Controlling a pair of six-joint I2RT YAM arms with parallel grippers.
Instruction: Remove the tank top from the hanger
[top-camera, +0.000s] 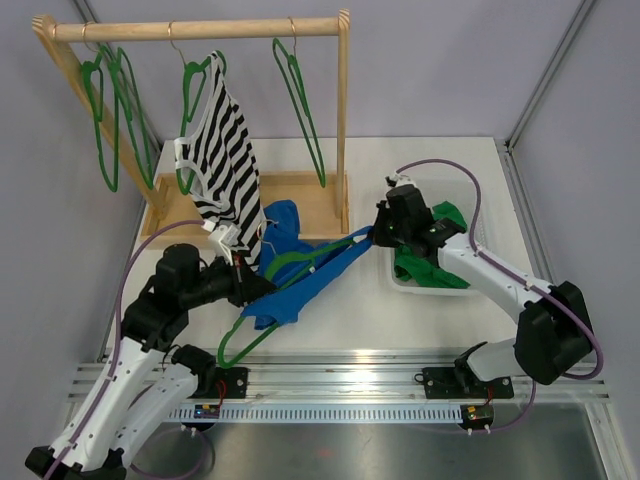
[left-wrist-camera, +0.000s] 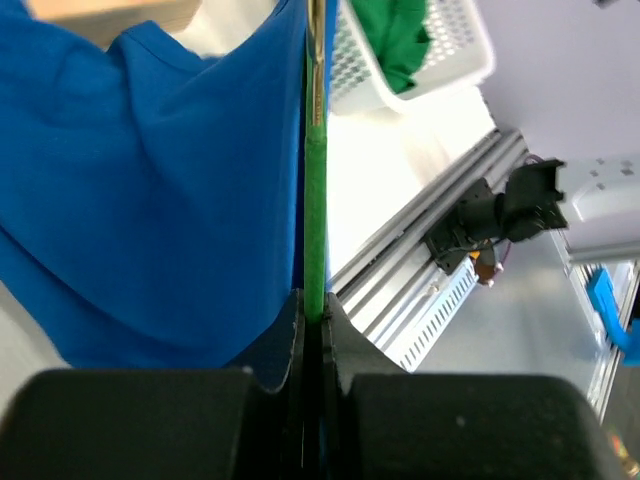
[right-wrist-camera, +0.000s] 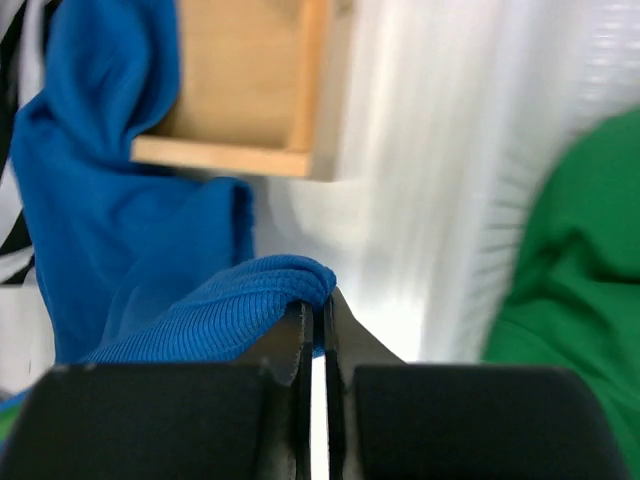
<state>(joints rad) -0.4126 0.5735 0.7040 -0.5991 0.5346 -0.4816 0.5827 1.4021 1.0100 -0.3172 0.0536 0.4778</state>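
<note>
- The left gripper (top-camera: 245, 285) is closed tight on the green hanger (top-camera: 245, 338). In the left wrist view, the thin green bar (left-wrist-camera: 315, 200) runs straight out from between the fingers of the gripper (left-wrist-camera: 312, 320), with no gap showing.
- The blue tank top (top-camera: 290, 270) is draped on that hanger, low over the table, directly ahead of the left gripper and stretching across towards the right one. In the left wrist view the blue cloth (left-wrist-camera: 150, 200) hangs to the left of the green bar and touches it.
- The right gripper (top-camera: 378, 235) is pinched shut on a ribbed edge of the tank top. In the right wrist view, a fold of blue fabric (right-wrist-camera: 100, 220) bulges just above the closed fingers of the gripper (right-wrist-camera: 318, 310) and trails down to their left.
- A white basket (top-camera: 430, 288) sits just beside the right gripper, on its outer side, holding a green garment (top-camera: 430, 270). That garment (right-wrist-camera: 570, 270) fills the right of the right wrist view.
- Beyond both grippers stands a wooden rack (top-camera: 200, 28) with a tray base (top-camera: 300, 195). A black and white striped top (top-camera: 225, 160) hangs from it, its hem close to the left gripper.
- Empty green hangers (top-camera: 100, 100) hang on the rail either side of the striped top.
</note>
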